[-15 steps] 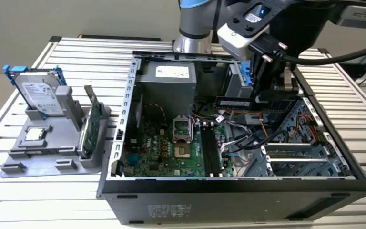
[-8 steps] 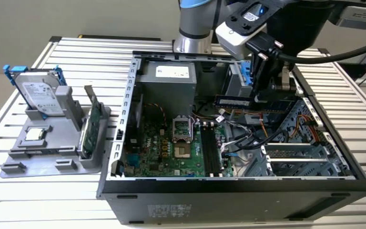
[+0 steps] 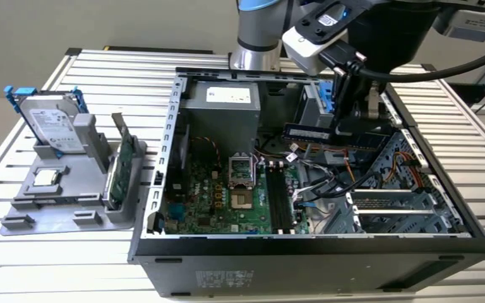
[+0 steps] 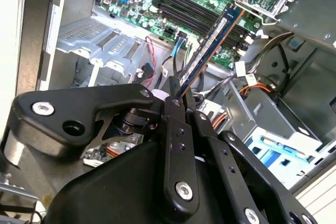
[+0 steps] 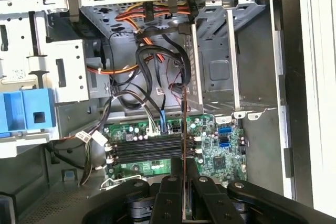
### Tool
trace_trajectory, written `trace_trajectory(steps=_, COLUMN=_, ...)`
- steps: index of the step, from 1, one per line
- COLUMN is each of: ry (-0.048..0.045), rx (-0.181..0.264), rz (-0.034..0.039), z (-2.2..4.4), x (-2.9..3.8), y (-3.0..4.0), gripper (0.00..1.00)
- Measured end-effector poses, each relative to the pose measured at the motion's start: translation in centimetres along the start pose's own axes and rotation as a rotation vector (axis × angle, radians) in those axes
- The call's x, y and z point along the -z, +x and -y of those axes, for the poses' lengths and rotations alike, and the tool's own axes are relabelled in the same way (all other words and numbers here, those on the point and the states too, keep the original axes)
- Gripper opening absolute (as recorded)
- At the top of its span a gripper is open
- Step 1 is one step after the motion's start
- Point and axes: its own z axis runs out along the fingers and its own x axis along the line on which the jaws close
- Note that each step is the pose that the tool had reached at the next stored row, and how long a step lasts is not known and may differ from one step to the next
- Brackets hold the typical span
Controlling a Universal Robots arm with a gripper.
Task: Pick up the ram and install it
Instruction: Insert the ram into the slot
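The ram [image 3: 335,134] — pinched by the tool [image 3: 356,128] — hangs over the open computer case [image 3: 310,252], apart from the memory slots [image 3: 280,199].

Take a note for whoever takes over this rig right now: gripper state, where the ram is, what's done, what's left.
Gripper: shut on the ram.
Ram: held in the air over the open computer case, above the motherboard, not in any slot.
Done: the ram is picked up and brought to the case.
Left: installing it. The memory slots look empty in both wrist views.
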Motion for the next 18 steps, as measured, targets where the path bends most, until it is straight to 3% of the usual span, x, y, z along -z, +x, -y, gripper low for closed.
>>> trace_trajectory(steps=4, ry=0.0023, rx=-0.036, rz=0.0009, z=-0.01, x=-0.01, y=0.01, gripper=0.0)
trace_trajectory(steps=18, ry=0.0025, rx=-0.039, rz=0.0009, z=-0.01, x=-0.01, y=0.02, gripper=0.0)
